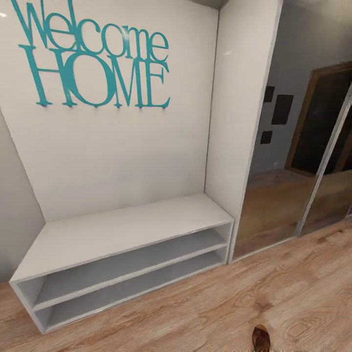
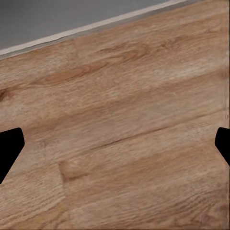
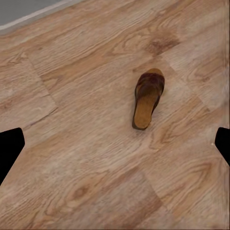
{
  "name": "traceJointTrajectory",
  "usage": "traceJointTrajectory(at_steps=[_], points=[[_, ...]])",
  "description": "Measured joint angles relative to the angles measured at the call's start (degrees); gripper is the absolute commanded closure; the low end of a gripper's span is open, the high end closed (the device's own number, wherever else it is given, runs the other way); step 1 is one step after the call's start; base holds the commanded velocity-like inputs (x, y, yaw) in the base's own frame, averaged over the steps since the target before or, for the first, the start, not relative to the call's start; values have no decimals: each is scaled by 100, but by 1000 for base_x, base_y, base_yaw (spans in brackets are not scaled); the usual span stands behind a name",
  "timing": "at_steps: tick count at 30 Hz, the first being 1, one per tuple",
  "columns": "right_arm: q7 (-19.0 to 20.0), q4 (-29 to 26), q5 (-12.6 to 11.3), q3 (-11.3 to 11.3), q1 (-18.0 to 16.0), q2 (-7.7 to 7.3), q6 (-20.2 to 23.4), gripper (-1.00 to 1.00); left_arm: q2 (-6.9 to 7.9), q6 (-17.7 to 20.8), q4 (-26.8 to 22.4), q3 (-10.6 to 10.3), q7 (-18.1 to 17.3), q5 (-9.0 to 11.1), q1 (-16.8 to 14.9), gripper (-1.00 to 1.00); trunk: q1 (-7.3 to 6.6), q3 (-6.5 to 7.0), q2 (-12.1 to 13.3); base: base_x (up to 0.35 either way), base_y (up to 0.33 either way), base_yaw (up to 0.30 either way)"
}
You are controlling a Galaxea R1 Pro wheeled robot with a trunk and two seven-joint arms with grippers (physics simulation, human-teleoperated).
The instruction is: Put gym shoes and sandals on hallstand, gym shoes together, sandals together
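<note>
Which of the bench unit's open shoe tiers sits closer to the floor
The lower tier, directly above the wood floor; the upper tier sits under the bench top.

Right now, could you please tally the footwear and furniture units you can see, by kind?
Brown sandal: 1
White bench unit with teal lettering: 1
Mirrored sliding-door wardrobe: 1
Total: 3

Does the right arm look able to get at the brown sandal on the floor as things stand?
Probably yes: the sandal lies alone on the bare wood floor, ahead of the open right gripper, nothing blocking it. The arm would need to descend first.
</note>
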Motion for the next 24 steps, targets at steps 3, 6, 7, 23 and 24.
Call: traceJointTrajectory(at_steps=[3,6,7,23,24], points=[[0,1,3,1,0,2,-4,-100,5,0,-1,1,0,0,0,-100,-1,0,-1,153,-252,-300],[0,1,4,1,0,2,-4,-100,5,0,-1,1,0,0,0,-100,-1,0,-1,191,-231,-300],[0,1,4,1,0,3,-4,-100,5,0,-1,1,0,0,0,-100,-2,0,-1,211,-218,-300],[-6,4,11,3,-2,9,-6,-100,14,-8,-3,3,0,0,3,-100,-3,0,0,267,-154,-265],[-7,4,11,3,-2,9,-6,-100,13,-8,-3,3,0,0,4,-100,-3,0,0,327,-14,-31]])
